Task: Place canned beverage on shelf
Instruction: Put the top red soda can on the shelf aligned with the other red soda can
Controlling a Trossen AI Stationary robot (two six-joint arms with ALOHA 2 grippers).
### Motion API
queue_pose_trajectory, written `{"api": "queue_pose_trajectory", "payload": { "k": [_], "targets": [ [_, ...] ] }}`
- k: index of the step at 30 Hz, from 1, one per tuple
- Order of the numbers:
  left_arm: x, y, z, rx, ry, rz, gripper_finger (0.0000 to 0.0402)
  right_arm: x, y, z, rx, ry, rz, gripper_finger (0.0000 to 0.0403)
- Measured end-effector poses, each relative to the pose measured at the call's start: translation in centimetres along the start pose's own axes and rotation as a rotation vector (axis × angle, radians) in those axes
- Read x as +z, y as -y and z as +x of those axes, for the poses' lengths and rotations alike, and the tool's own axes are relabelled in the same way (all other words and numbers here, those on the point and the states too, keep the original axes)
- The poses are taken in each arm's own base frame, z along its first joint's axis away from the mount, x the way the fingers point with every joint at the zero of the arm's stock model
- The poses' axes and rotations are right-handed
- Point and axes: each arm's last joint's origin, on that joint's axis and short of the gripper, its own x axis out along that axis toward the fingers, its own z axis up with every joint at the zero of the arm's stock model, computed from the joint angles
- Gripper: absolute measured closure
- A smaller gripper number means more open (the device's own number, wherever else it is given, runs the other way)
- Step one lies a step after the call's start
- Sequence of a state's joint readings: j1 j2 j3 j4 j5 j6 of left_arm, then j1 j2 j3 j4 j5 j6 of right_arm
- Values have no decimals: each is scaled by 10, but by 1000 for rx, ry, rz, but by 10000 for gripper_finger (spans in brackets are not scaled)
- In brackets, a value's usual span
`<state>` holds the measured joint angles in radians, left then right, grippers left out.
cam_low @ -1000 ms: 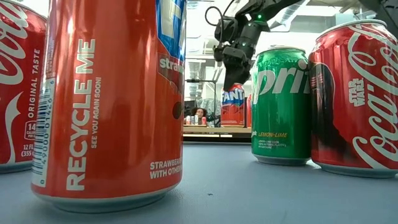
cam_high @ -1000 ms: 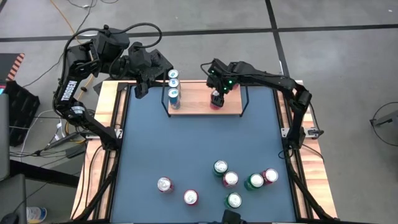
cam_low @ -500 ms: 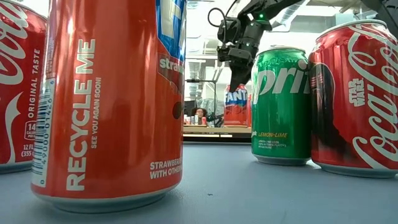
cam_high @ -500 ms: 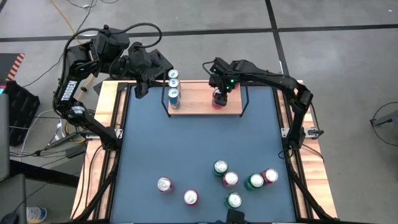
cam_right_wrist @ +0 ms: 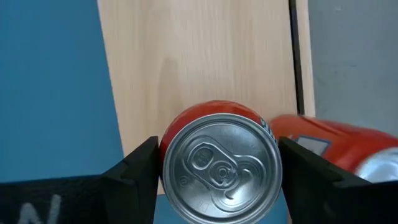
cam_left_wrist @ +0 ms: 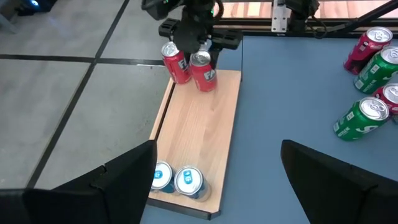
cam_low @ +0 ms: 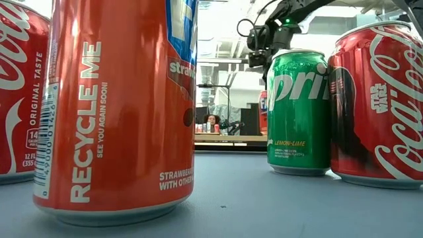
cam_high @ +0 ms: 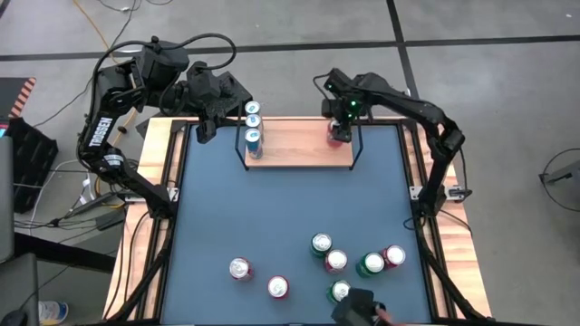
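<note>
The left gripper waits at the far left corner of the table, just beside the left end of the shelf. In the left wrist view its two fingers stand wide apart with nothing between them.

The shelf is a light-wood board with a thin black wire frame at each end, and it lies at the far edge of the blue table. On its left end three blue cans stand in a short row, close together.

The right gripper is over the right end of the shelf. Its jaws are closed on a red can, one finger on each side; the right wrist view looks down on the silver top with the pull tab. In the left wrist view this can is over the board, but I cannot tell if its bottom touches the wood. A second red can stands just beside it, at the outer edge of the board.

On the near half of the table there are more cans, well apart from the shelf: two red cans on the left, then a cluster with green cans and two more red ones. A dark object with part of a hand is at the near edge
</note>
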<state>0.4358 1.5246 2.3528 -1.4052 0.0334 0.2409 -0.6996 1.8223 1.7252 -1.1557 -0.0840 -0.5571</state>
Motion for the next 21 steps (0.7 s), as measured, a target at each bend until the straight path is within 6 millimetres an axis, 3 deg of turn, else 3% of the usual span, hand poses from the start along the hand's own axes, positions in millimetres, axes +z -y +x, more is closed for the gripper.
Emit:
{"api": "queue_pose_trajectory", "payload": {
  "k": [7, 21],
  "targets": [
    [0, 0, 0, 0, 0, -2, 74, -10, 13, -3, 32, 18, 17, 157],
    [0, -1, 0, 20, -5, -32, 74, -12, 11, -8, 56, 29, -23, 157]
  ]
}}
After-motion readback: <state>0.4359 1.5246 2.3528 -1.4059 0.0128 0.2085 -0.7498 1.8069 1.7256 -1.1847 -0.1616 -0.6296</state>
